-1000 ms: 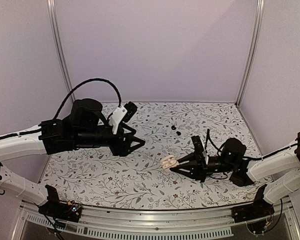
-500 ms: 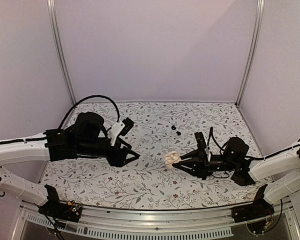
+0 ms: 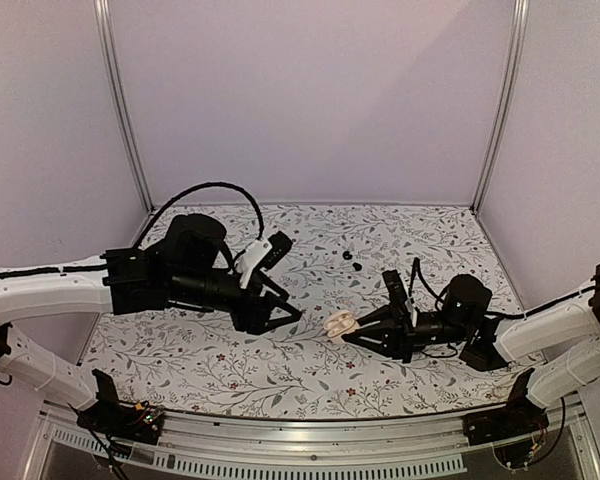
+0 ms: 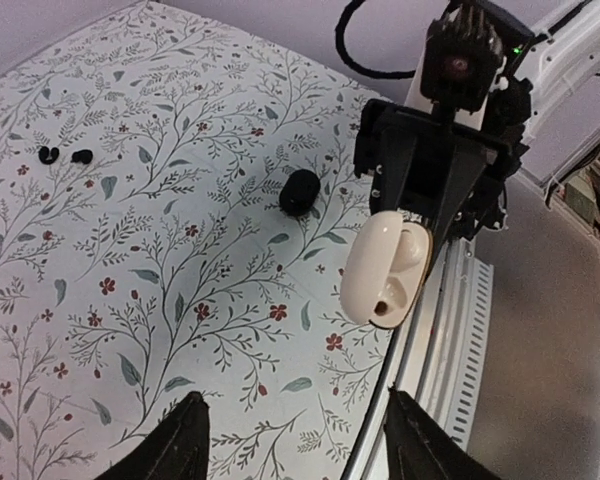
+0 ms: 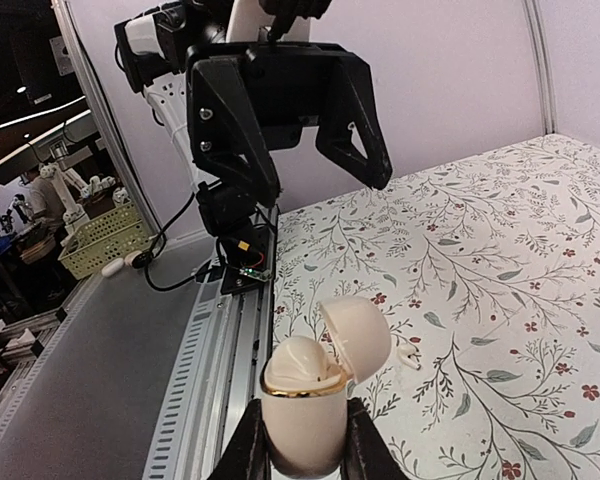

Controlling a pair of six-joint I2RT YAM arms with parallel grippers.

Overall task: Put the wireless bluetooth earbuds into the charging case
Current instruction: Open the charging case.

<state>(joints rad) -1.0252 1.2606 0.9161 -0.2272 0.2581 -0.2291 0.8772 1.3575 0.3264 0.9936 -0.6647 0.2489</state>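
Two tiny black earbuds (image 3: 352,261) lie side by side on the floral table at centre back; they also show in the left wrist view (image 4: 65,155) at far left. My right gripper (image 3: 348,331) is shut on a cream charging case (image 3: 338,323) with its lid flipped open, held upright well above the table (image 5: 305,400). Something cream and rounded fills the case's top. My left gripper (image 3: 285,322) is open and empty, pointing at the cream case from its left, a short gap away. Its fingertips (image 4: 193,405) frame the floral surface.
A larger black oval case (image 4: 300,190) lies on the table beside the right gripper. A small white bud (image 5: 408,358) lies on the table just right of the cream case. The table's metal front rail (image 4: 450,330) shows beyond the case in the wrist views.
My left arm has swung right and forward, bringing its open gripper closer to the cream case. The right gripper has shifted slightly while still holding the case.
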